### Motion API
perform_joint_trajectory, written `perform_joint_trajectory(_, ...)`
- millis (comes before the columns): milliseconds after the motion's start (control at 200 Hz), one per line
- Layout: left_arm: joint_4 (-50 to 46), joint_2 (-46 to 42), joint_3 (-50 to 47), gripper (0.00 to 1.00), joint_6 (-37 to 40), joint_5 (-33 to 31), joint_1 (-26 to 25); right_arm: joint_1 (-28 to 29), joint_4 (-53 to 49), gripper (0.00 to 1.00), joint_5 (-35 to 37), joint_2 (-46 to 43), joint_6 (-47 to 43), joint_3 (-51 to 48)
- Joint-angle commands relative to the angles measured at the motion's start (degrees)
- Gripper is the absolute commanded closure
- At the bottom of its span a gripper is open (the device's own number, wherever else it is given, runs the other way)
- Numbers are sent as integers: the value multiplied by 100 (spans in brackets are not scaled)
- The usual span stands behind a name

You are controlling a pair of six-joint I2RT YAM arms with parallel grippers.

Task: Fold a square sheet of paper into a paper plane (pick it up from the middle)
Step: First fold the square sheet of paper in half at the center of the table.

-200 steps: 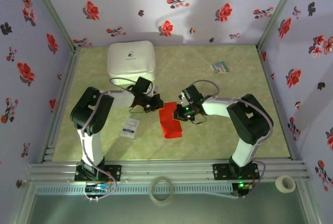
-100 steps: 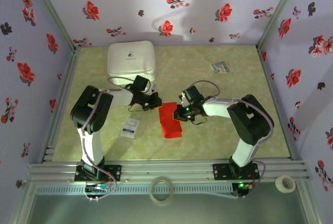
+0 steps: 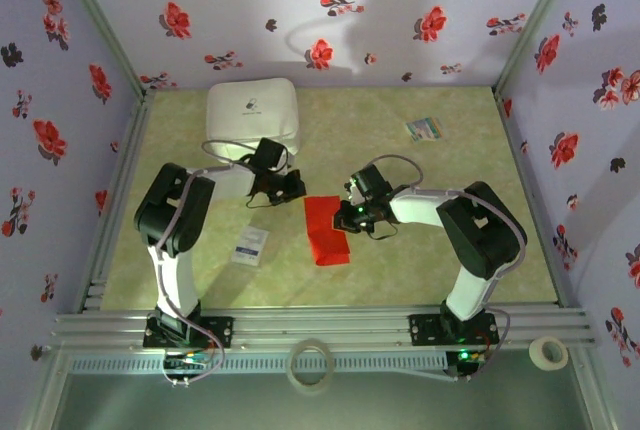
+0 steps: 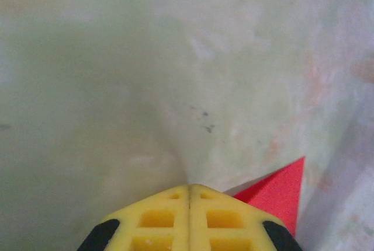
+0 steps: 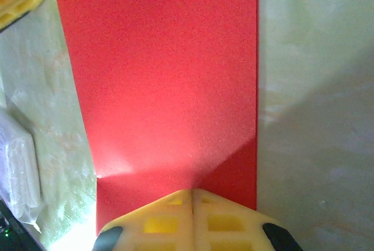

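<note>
The paper (image 3: 325, 230) lies on the worktop (image 3: 450, 250) between the two arms, its near end bulging up. It shows as a narrow red rectangle, so it appears to be folded once in half, with no nose folds yet. The right end effector (image 5: 191, 192) has its fingers pressed together and sits over the paper, near the edge on its own arm's side. I cannot tell whether the tips actually touch the sheet. The left end effector (image 4: 189, 188) is also pressed together and pinches nothing. It sits just beside the paper's far-left corner, over bare worktop.

The step in hand looks like flattening the half fold before the corners are turned in. To do it well, the right tips should stay put and pin the sheet so it cannot slide or turn. The left tips should then bear down lightly and run slowly along the creased edge, never across it. Which edge carries the crease is not clear here. Thin paper is likely to buckle under a sideways shove.
</note>
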Motion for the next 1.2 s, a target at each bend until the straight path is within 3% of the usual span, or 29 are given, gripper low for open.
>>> perform_joint_trajectory(0,-404,-605,140,99,-73,-476,31,25,-517,100,538,221,175,-286)
perform_joint_trajectory(125,-575,-1126,39,98,-124,-458,-142,61,-478,100,546,246,224,-268)
perform_joint_trajectory(265,-505,-1413,-440,98,-316,1,-492,61,-469,100,572,241,249,-277)
perform_joint_trajectory(505,831,-1505,-1578,100,-1103,677,-1148,70,-485,100,589,210,233,-294)
perform_joint_trajectory(795,1829,-1316,-2186,100,-1550,920,-1227,70,-498,100,585,194,223,-296)
perform_joint_trajectory(1010,1646,-1175,-2369,100,-1406,776,-1227,62,-485,100,602,206,215,-310)
perform_joint_trajectory(1195,914,-1248,-2436,100,-917,468,-1228,70,-478,100,597,248,226,-312)
